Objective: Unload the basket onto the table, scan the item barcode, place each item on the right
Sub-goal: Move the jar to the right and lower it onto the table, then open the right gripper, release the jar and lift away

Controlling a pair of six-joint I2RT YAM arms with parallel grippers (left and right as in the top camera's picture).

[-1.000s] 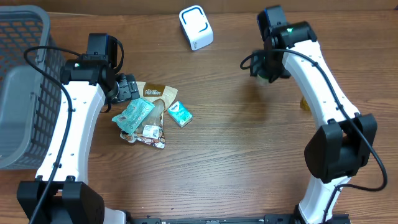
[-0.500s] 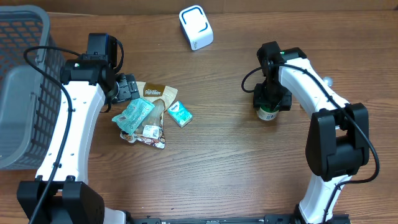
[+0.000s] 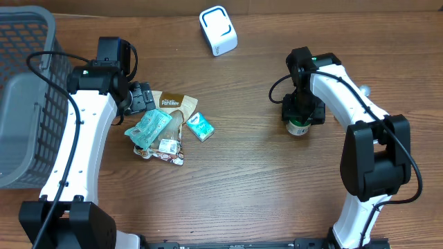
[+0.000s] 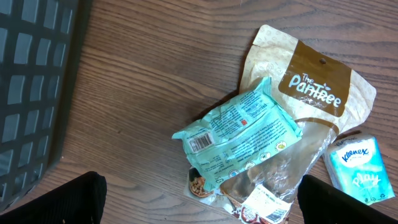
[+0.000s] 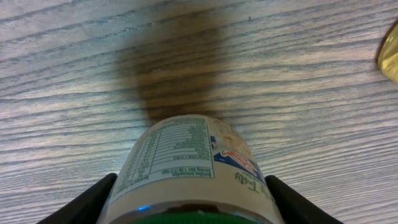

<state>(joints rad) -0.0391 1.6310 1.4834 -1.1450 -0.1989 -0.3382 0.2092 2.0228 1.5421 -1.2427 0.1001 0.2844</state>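
Note:
A jar (image 3: 298,127) with a pale printed label and a green lid stands upright on the table at the right. My right gripper (image 3: 300,114) is shut on it from above. In the right wrist view the jar (image 5: 186,162) fills the gap between both black fingers (image 5: 84,205), and the nutrition panel faces the camera. My left gripper (image 3: 142,97) hangs open over a pile of packets at the left, its fingertips (image 4: 74,199) wide apart and holding nothing. A white box with blue trim (image 3: 218,30) sits at the back centre.
The pile holds a teal packet (image 4: 242,134), a brown Pantree pouch (image 4: 317,87), a Kleenex pack (image 4: 360,168) and a clear snack bag (image 4: 273,199). A grey basket (image 3: 21,90) stands at the far left. A yellowish object (image 5: 390,53) lies to the jar's right.
A second ago my right arm held the jar farther back. It has come forward and down, and the jar now stands on the wood. The left arm has not moved.

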